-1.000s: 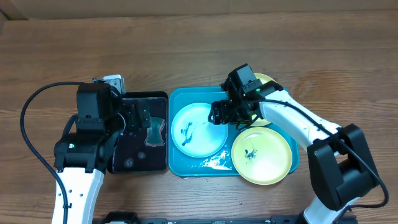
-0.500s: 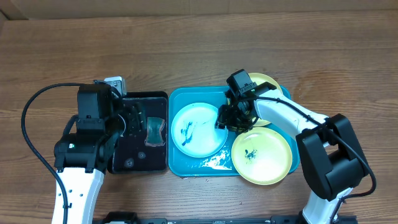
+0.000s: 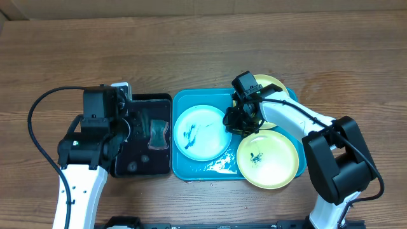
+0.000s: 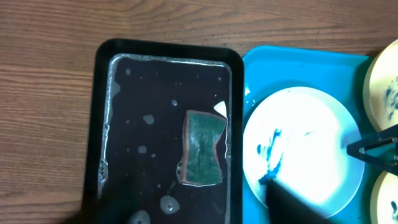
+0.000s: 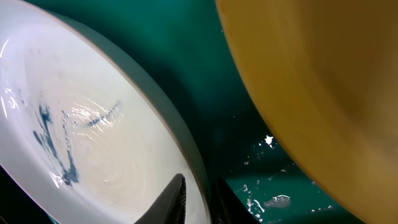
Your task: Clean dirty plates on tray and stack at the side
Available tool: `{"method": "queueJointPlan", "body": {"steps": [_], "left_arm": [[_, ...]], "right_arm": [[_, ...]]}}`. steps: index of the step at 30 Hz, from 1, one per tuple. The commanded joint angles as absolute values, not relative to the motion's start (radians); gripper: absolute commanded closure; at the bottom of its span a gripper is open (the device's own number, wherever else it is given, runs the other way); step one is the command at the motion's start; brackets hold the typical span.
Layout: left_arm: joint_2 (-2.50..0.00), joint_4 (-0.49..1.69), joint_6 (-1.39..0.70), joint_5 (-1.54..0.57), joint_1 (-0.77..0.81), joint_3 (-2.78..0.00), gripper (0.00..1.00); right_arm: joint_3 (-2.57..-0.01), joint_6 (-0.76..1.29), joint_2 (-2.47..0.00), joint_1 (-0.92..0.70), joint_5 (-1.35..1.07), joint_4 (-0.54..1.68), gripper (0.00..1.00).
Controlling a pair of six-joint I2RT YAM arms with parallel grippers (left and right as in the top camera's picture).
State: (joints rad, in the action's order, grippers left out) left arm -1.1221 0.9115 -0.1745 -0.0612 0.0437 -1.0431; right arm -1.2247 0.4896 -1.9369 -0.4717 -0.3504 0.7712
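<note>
The turquoise tray [image 3: 191, 97] holds a pale blue plate [image 3: 202, 130] with blue smudges and a yellow-green plate [image 3: 268, 159] with a dark smudge. A second yellow-green plate [image 3: 275, 84] sits at its back right, partly under my right arm. My right gripper [image 3: 233, 121] is shut on the pale blue plate's right rim. In the right wrist view one finger [image 5: 171, 200] lies inside the plate [image 5: 93, 143] and the other outside it. My left gripper [image 3: 137, 121] hangs open over the black tray [image 3: 137, 166], short of the green sponge [image 4: 202, 146], holding nothing.
The black tray [image 4: 155, 81] holds water and foam spots around the sponge [image 3: 157, 133]. Foam lies on the turquoise tray floor [image 5: 205, 81] beside a yellow-green plate [image 5: 323, 74]. Bare wooden table [image 3: 191, 51] surrounds both trays.
My right gripper moved from over the pale blue plate to its right rim and closed on it. My left gripper's jaws narrowed and the left arm shifted slightly right.
</note>
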Motion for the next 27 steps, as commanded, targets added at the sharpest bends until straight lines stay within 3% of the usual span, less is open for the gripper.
{"method": "queueJointPlan", "body": {"steps": [1,5,7,10,19,25,27], "left_arm": [[-1.167,0.908,-0.160,-0.078,0.039,-1.062,0.94],[-1.279,0.892,-0.159,-0.078,0.039,-1.062,0.79],[-1.350,0.871,-0.154,-0.097,0.039,-1.062,0.64],[-1.456,0.833,-0.113,-0.181,0.039,-1.062,0.54],[-1.689,0.792,-0.108,-0.315,0.040,-1.062,0.76],[-1.774,0.799,-0.100,-0.303,0.040,-1.062,0.73],[-1.779,0.797,-0.099,-0.300,0.039,-1.062,0.69]], "right_arm": [[-1.230,0.491,-1.941,-0.472,-0.341,0.769,0.83],[-1.230,0.491,-1.941,-0.472,-0.341,0.772,0.82],[-1.230,0.491,-1.941,-0.472,-0.341,0.770,0.82],[-1.230,0.491,-1.941,-0.472,-0.341,0.768,0.81],[-1.230,0.491,-1.941,-0.472,-0.341,0.769,0.80],[-1.230,0.491,-1.941,-0.472,-0.342,0.767,0.78],[-1.230,0.491,-1.941,-0.472,-0.342,0.768,0.78]]}}
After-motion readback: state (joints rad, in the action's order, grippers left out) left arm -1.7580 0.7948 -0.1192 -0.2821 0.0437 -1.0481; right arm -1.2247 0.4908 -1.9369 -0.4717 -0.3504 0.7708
